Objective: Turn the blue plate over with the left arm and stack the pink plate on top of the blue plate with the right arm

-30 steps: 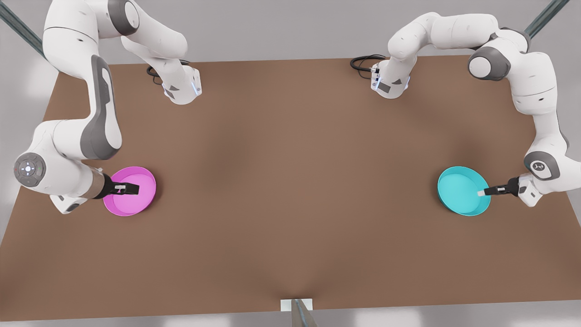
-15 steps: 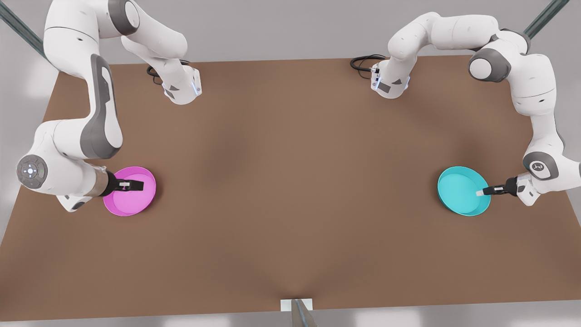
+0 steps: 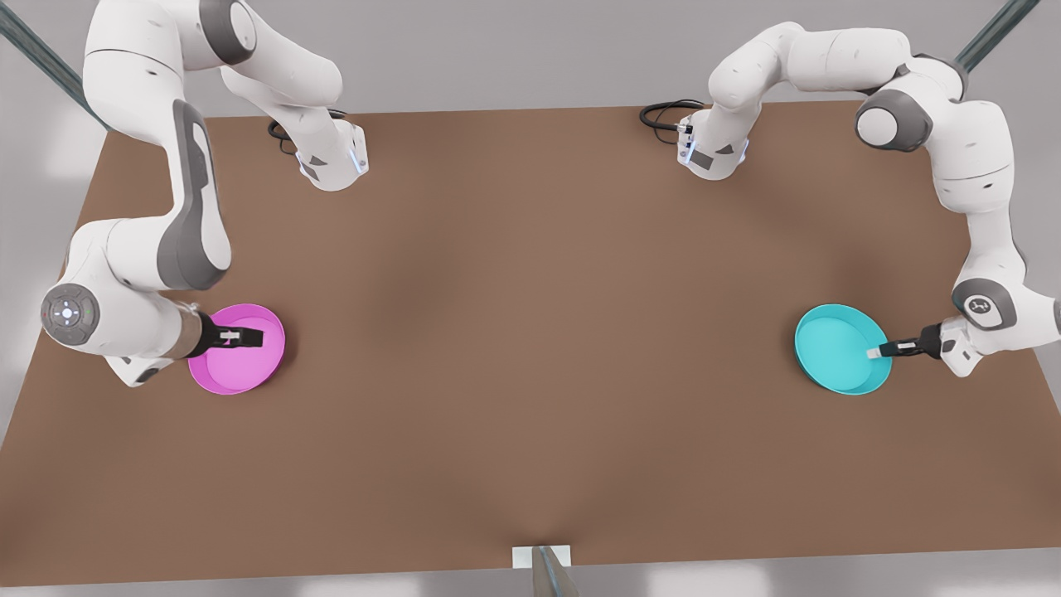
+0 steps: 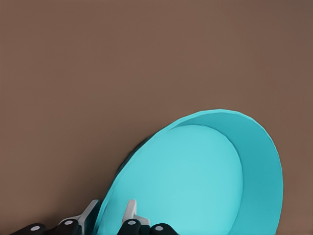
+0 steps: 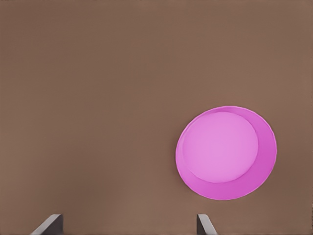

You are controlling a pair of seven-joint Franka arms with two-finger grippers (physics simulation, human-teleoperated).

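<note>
Left gripper (image 3: 875, 352): located at the front view's right side of the brown counter (image 3: 530, 332), at the edge of the blue plate (image 3: 841, 348) nearest its arm. In the left wrist view the gripper (image 4: 113, 215) has one finger on the inner face and one on the outer face of the plate's (image 4: 195, 181) rim; jaws are partly open around that rim. The plate is flat on the counter; a dark shadow lies beneath it. Its hollow side faces upward toward the camera.

Right gripper (image 3: 240, 338): located at the front view's left side, above the pink plate (image 3: 238, 356), over the half nearest its arm. In the right wrist view the two fingertips (image 5: 49, 225) stand wide apart with bare counter between them; jaws are apart and hold nothing. The pink plate (image 5: 226, 152) lies flat on the counter, hollow side up, clear of the fingertips in that view.

The two plates are well apart, at opposite sides of the counter. Both arm bases are mounted at the far edge of the counter, each with a black cable (image 3: 663, 112) looped beside it.
</note>
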